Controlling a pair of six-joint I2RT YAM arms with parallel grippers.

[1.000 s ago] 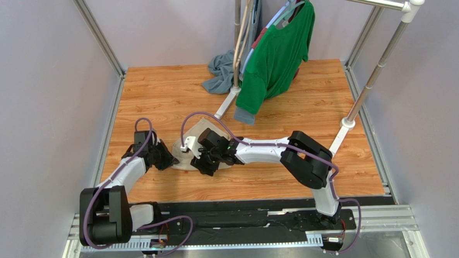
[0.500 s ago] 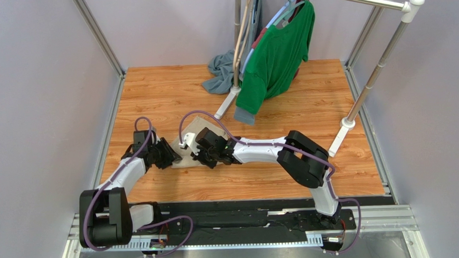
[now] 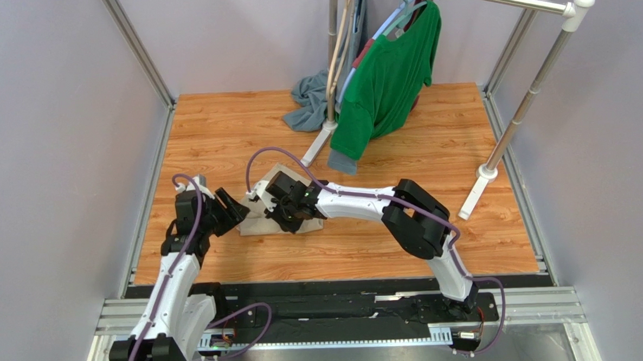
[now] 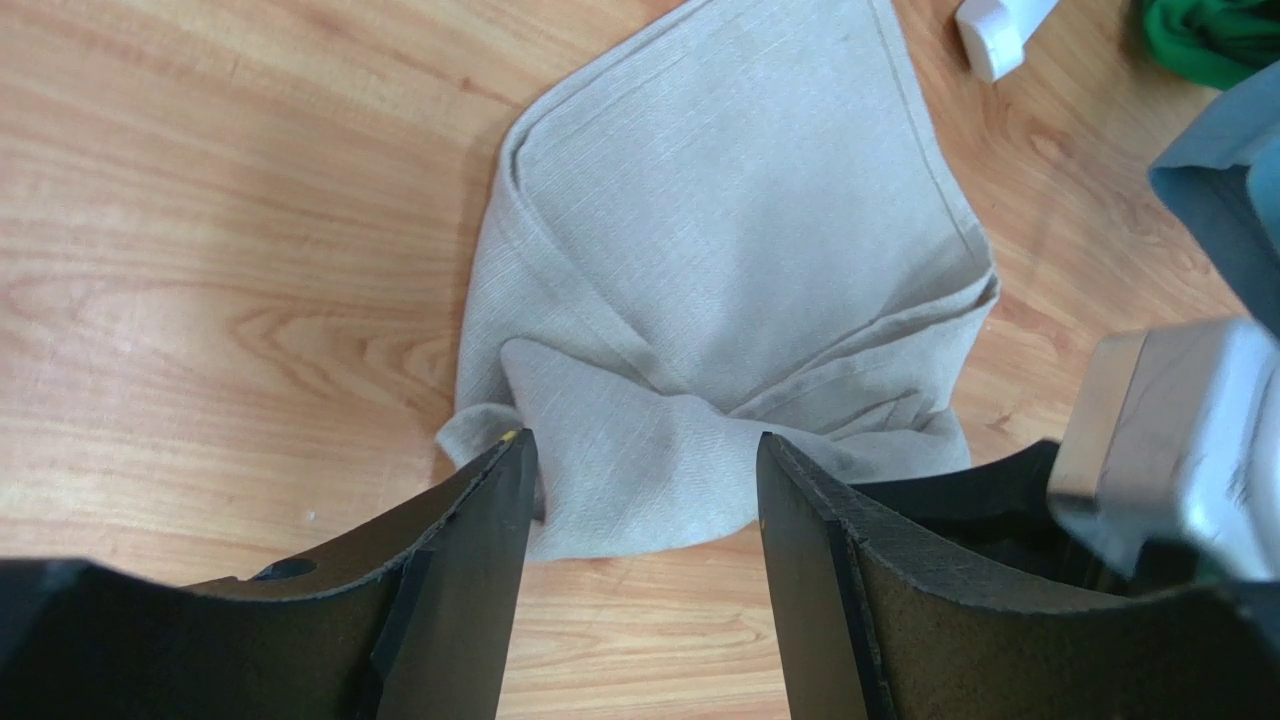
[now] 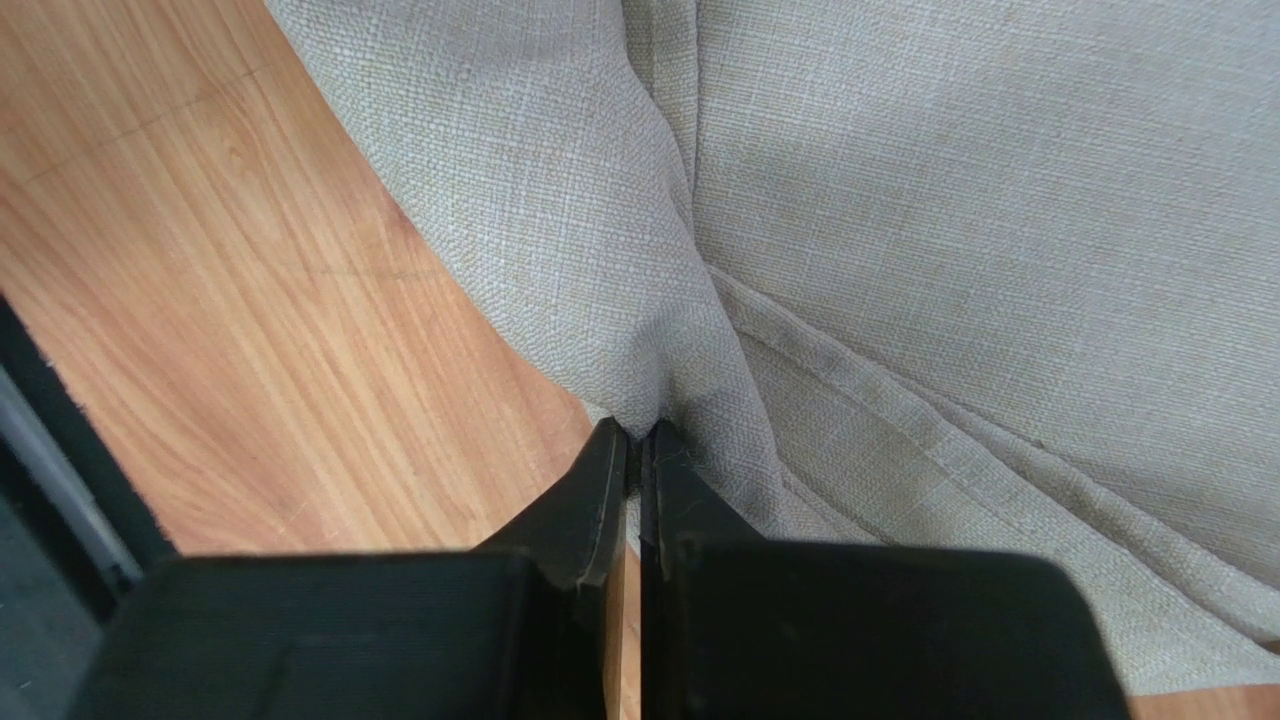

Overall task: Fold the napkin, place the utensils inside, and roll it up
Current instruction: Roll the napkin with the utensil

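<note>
Top view: napkin (image 3: 255, 226) mostly under the right gripper (image 5: 633, 443) and wrist, only its edges show. Right wrist view: napkin runs off top and right edges; how much cloth sits between the closed tips, can't tell. Left wrist view: grey block (image 4: 1172, 435) blurred, cut by right edge.

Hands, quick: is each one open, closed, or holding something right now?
Left hand: open, holding nothing, poised over the napkin.
Right hand: closed, pinching a fold of the napkin.
</note>
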